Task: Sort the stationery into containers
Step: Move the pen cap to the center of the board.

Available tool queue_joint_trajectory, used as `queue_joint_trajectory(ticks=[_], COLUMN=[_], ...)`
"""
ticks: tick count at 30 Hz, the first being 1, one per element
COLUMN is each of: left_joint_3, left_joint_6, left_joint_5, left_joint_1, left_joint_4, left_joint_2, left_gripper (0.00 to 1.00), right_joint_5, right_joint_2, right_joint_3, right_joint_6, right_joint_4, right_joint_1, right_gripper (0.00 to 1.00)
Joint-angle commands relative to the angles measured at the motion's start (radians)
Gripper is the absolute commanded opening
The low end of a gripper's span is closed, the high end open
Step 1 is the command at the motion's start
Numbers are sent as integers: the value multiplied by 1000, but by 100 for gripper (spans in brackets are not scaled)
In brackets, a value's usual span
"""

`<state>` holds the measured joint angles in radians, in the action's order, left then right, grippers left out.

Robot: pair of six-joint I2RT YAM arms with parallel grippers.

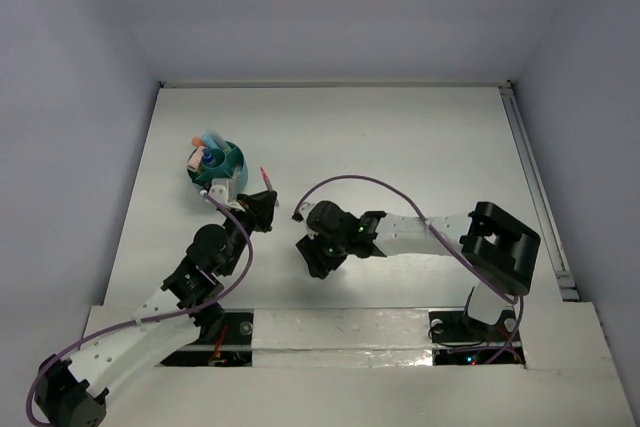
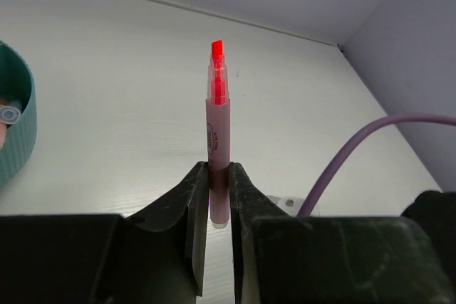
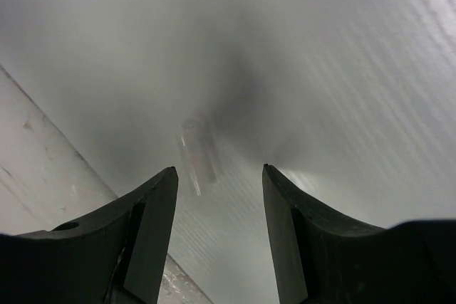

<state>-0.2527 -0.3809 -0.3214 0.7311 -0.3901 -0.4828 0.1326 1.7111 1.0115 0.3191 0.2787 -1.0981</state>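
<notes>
My left gripper [image 2: 218, 170] is shut on a pink marker [image 2: 217, 122] with a bare red tip, held at its lower end and pointing away from the wrist. In the top view the gripper [image 1: 262, 207] holds the marker [image 1: 266, 178] just right of the round teal pot [image 1: 222, 169], which holds several pens and a blue-capped tube. The pot's rim shows at the left edge of the left wrist view [image 2: 20, 133]. My right gripper [image 1: 308, 244] is open and empty, close over the table [image 3: 219, 170]. A small clear cap-like piece [image 3: 198, 149], blurred, lies just ahead of its left finger.
A purple cable [image 2: 342, 154] arcs over the right arm [image 1: 430, 230]. White walls close the table at the back and the sides, and a rail [image 1: 535, 187] runs along its right edge. The arm bases stand at the near edge.
</notes>
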Motion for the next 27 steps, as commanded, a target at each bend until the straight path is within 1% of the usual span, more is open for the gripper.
queue_joint_trajectory(ticks=[1,3,6,7,10,11,12,13,14,16,17,20,22,24,27], left_joint_3=[-14,-13,-10,-10,-3,-3,-3,-3,-3,-3,-3,-3,-3,-3,0], left_joint_6=[1,-4,-12,-13,-18,-16,-18,-18,-18,-16,-16,-18,-16,-18,-19], left_joint_5=[-56,-71,-99,-103,-114,-116,-114,-113,-111,-105,-104,-99,-91,-82,-62], left_joint_1=[-2,-2,-2,-2,-2,-2,-2,-2,-2,-2,-2,-2,-2,-2,-2], left_joint_4=[-4,8,28,33,40,40,43,43,43,42,42,37,36,30,16], left_joint_2=[36,62,98,107,134,138,141,141,141,141,139,138,135,128,107], left_gripper=[0,0,0,0,0,0,0,0,0,0,0,0,0,0,0], right_joint_5=[3,-5,-2,-16,-82,-97,-109,-126,-157,-186,-212,-272,-328,-391,-493], right_joint_2=[24,36,54,62,85,91,96,102,108,110,111,113,120,140,179], right_joint_3=[18,18,12,13,29,33,39,41,44,42,44,53,67,85,157], right_joint_6=[29,34,52,58,69,78,78,77,72,63,48,37,47,93,175], right_joint_4=[-27,-27,-41,-39,-18,-13,-10,2,8,22,30,59,85,109,187], right_joint_1=[-43,-59,-89,-104,-126,-126,-137,-137,-137,-137,-137,-137,-137,-137,-137], right_gripper=[57,57,54,53,48,43,34,31,24,18,13,5,3,0,0])
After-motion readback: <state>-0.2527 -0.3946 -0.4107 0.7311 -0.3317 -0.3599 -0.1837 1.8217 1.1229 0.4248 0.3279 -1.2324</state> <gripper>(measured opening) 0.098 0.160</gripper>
